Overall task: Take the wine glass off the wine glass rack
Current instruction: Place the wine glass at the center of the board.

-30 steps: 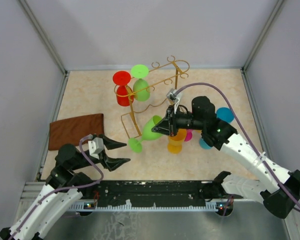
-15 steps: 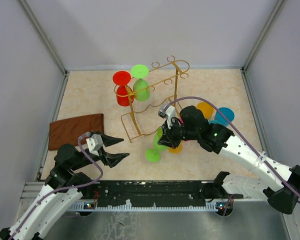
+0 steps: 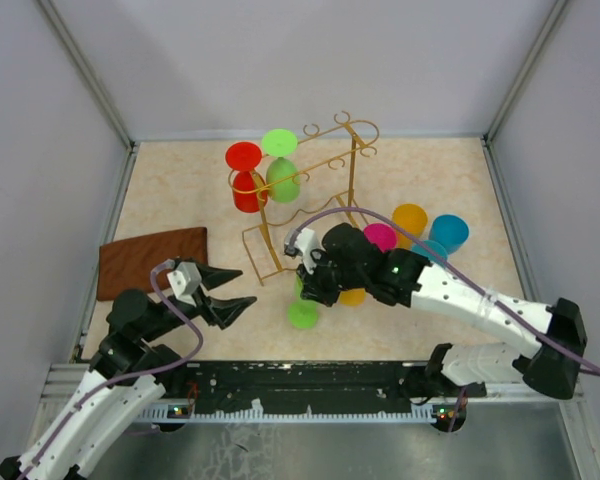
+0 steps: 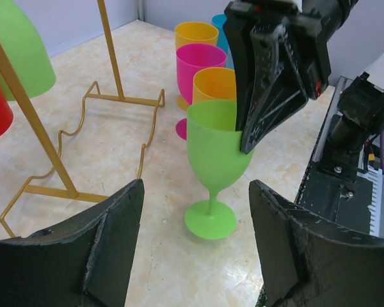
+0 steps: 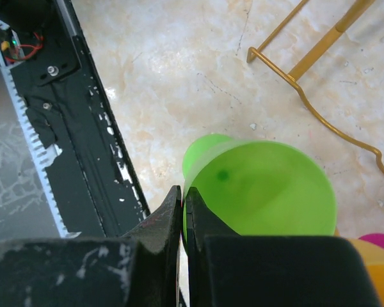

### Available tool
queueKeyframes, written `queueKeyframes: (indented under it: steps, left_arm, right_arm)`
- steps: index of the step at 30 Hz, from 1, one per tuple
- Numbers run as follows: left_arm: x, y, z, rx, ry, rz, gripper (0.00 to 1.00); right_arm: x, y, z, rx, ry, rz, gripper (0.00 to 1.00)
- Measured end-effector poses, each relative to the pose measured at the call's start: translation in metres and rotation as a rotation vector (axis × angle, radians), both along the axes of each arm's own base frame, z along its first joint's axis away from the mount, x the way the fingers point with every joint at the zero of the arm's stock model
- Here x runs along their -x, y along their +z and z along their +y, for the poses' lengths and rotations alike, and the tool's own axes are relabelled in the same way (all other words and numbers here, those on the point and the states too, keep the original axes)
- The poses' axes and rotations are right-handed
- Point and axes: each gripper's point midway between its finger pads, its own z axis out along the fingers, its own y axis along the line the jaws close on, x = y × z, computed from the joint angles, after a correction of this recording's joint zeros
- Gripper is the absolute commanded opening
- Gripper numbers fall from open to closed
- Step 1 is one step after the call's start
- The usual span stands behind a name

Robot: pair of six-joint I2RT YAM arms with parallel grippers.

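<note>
One gold rack [image 3: 320,190] stands at the far side, two glasses hanging from it: one red glass [image 3: 246,180], one hanging green glass [image 3: 281,165]. Near and right stand six more: one standing green glass [image 4: 214,153], a far orange glass [image 3: 410,218], a near orange glass [image 4: 216,83], one pink glass [image 3: 380,237] and two teal glasses [image 3: 448,232]. One brown cloth [image 3: 150,260] lies at left.

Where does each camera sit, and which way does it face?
Top external: above and behind the arm bases, looking down on the table; both arms, left claw and right claw show.
Left wrist: on the left arm, facing across at the green wine glass; its open fingers frame the bottom.
Right wrist: on the right arm, looking down into that glass; its fingers pinch the rim.
Shared: all three see the glass and the gold wine glass rack.
</note>
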Motion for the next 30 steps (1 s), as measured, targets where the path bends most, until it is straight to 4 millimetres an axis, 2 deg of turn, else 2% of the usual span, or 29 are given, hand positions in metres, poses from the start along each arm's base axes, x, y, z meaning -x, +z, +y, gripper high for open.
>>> queueKeyframes:
  steps: [6, 11, 30]
  left_arm:
    - [-0.005, 0.003, 0.005, 0.015, 0.042, 0.001, 0.73]
    - [-0.013, 0.003, 0.011, 0.021, 0.103, 0.007, 0.73]
    - [-0.023, 0.000, 0.021, 0.032, 0.194, 0.037, 0.81]
  right_arm:
    - [-0.008, -0.016, 0.017, 0.097, 0.021, -0.046, 0.00]
    - [-0.020, -0.024, 0.017, 0.155, -0.004, -0.076, 0.00]
    - [-0.028, -0.035, 0.010, 0.221, -0.008, -0.116, 0.02]
